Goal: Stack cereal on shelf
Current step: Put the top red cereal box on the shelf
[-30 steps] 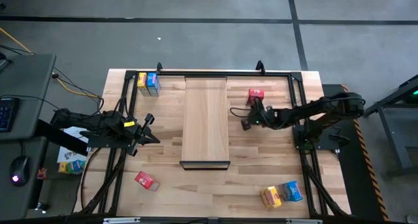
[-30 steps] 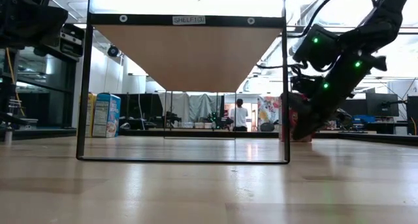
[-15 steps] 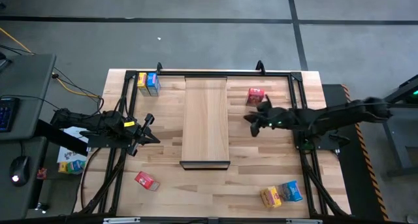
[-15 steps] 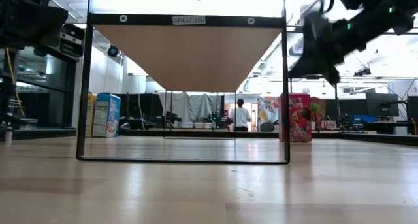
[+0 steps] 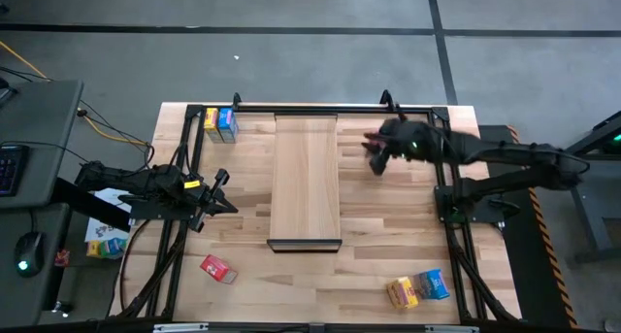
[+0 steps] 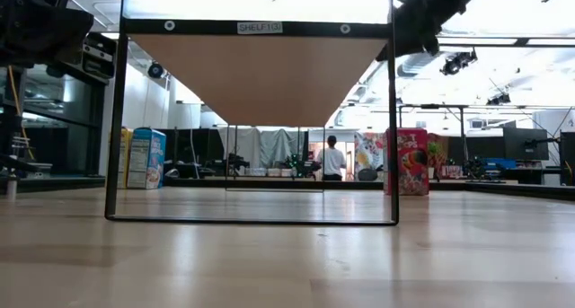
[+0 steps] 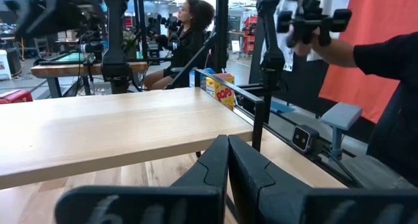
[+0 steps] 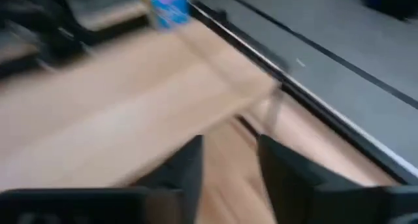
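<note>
The shelf (image 5: 306,178) is a pale board with a dark lip at its near end, raised on a black frame (image 6: 117,119). A red cereal box (image 6: 411,162) stands upright on the table right of the shelf. My right gripper (image 5: 373,158) hangs high above that box, open and empty (image 8: 230,165), clear of everything. A yellow and a blue box (image 5: 220,123) stand at the far left. Another red box (image 5: 217,268) lies near left, and a yellow and blue pair (image 5: 419,288) near right. My left gripper (image 5: 221,187) waits shut at the table's left (image 7: 228,162).
A black frame rail (image 5: 310,108) runs along the far edge, with uprights at both sides. Bare tabletop (image 5: 388,226) lies right of the shelf. A person's arm holding a controller (image 7: 339,41) and a seated person (image 7: 189,41) show beyond the table.
My right gripper has risen steeply from table height beside the red box at the shelf's right to well above it, drifting toward the far edge and rolling its wrist. The red box stands where it was.
</note>
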{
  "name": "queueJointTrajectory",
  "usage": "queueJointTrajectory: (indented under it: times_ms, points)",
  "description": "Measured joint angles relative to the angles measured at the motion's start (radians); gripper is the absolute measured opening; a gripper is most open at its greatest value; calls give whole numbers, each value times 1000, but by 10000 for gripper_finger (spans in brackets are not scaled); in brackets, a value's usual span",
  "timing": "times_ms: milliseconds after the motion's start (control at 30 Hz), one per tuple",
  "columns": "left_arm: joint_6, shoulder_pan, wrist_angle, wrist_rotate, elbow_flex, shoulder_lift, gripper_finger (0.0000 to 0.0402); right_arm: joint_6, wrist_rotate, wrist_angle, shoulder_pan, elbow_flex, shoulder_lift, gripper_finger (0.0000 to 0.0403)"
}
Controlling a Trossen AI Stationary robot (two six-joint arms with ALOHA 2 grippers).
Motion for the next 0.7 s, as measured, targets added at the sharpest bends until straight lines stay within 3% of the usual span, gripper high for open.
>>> queueJointTrajectory:
  times_ms: [167, 267, 500, 700]
  points:
    - [0, 0, 0, 0, 0, 0, 3, -56, -100, -339, -126, 184, 113, 269]
    - [0, 0, 0, 0, 0, 0, 3, -114, -171, -431, -198, 229, 173, 307]
    - [0, 0, 0, 0, 0, 0, 3, -239, -344, -473, -295, 229, 271, 323]
    - [0, 0, 0, 0, 0, 0, 3, -394, -257, -470, -298, 229, 292, 323]
